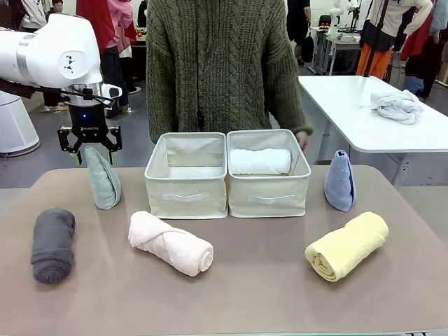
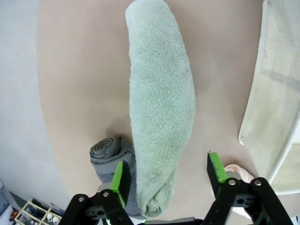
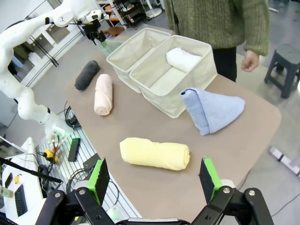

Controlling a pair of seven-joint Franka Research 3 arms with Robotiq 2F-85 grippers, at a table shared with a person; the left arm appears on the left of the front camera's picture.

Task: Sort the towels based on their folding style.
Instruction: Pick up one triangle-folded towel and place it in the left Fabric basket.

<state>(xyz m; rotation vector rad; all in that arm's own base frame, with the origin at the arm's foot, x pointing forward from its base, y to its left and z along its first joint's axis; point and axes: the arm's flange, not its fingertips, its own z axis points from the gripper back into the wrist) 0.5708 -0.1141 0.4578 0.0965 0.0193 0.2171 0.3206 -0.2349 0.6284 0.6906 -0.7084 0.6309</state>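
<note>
My left gripper (image 1: 89, 145) (image 2: 166, 176) is open, its green pads on either side of the pointed top of the upright pale green cone towel (image 1: 103, 178) (image 2: 159, 103), with gaps on both sides. The blue cone towel (image 1: 339, 182) (image 3: 213, 110) stands right of the bins. A dark grey roll (image 1: 52, 245) (image 2: 110, 159), a pink roll (image 1: 171, 243) (image 3: 103, 93) and a yellow roll (image 1: 346, 245) (image 3: 154, 153) lie on the table. A white roll (image 1: 260, 162) (image 3: 183, 59) lies in the right bin. My right gripper (image 3: 154, 180) hangs open, high above the table's corner near the yellow roll.
Two cream fabric bins stand side by side at the table's middle back: the left bin (image 1: 185, 196) holds nothing, the right bin (image 1: 269, 199) holds the white roll. A person stands just behind them, one hand (image 1: 302, 142) by the right bin. A white side table (image 1: 364, 129) carries a whitish cloth bundle (image 1: 397, 105).
</note>
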